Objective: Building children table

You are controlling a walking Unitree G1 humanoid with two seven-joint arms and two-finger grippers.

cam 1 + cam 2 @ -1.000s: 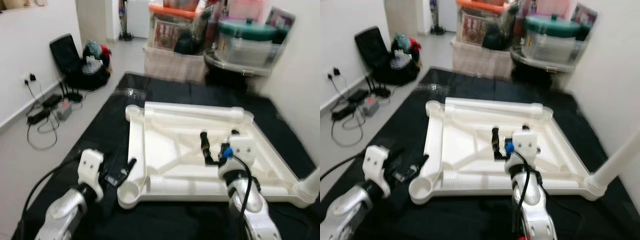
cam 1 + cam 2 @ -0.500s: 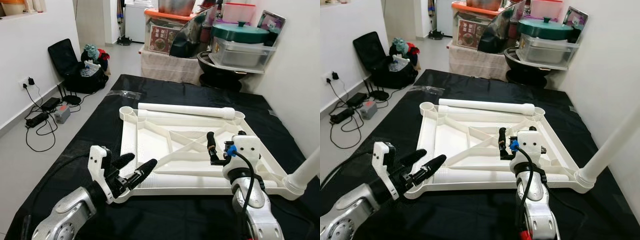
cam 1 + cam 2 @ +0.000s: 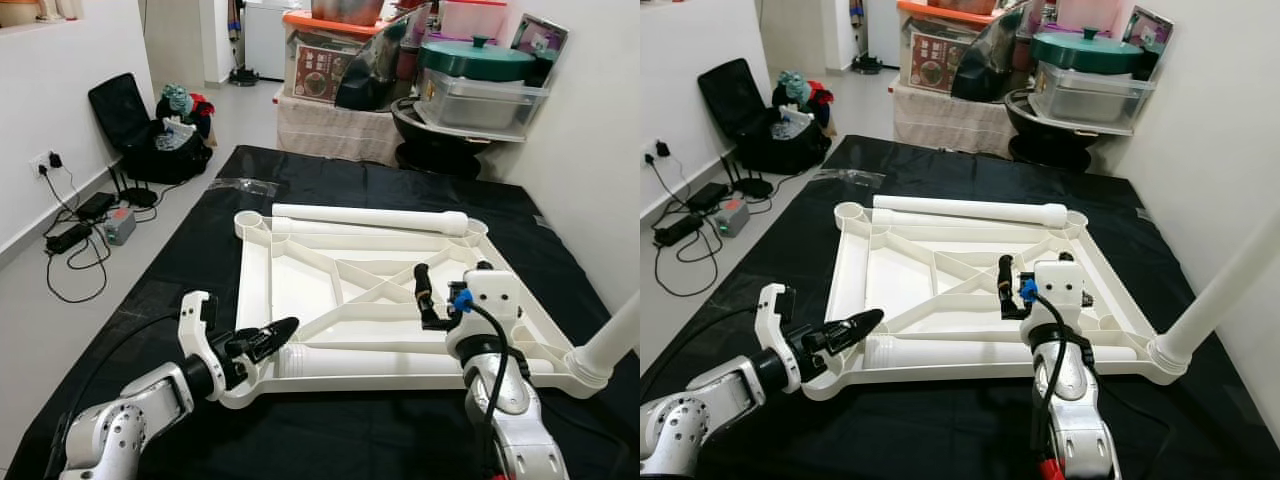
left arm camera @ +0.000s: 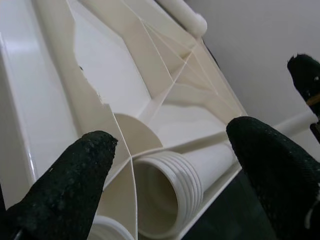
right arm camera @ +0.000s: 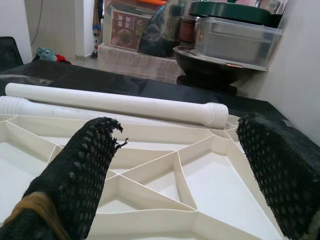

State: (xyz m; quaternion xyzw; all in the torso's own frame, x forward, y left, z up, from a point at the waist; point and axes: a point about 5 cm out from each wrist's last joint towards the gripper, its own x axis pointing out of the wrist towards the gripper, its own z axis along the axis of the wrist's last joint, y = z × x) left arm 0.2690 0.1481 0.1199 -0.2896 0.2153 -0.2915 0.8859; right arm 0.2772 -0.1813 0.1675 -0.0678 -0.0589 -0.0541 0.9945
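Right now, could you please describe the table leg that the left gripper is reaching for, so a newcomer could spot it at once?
On the black mat lies a white upturned tabletop. The leg lies inside its near edge, threaded end by the near-left corner socket, just ahead of the open left gripper. Another leg lies along the far edge, and a third already stands in the near-right corner.

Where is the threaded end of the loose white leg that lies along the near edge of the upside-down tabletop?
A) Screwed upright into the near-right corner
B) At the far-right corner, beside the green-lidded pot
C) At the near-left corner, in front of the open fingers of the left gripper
C: the leg lies in the tabletop, its threads between the left gripper's open fingers.
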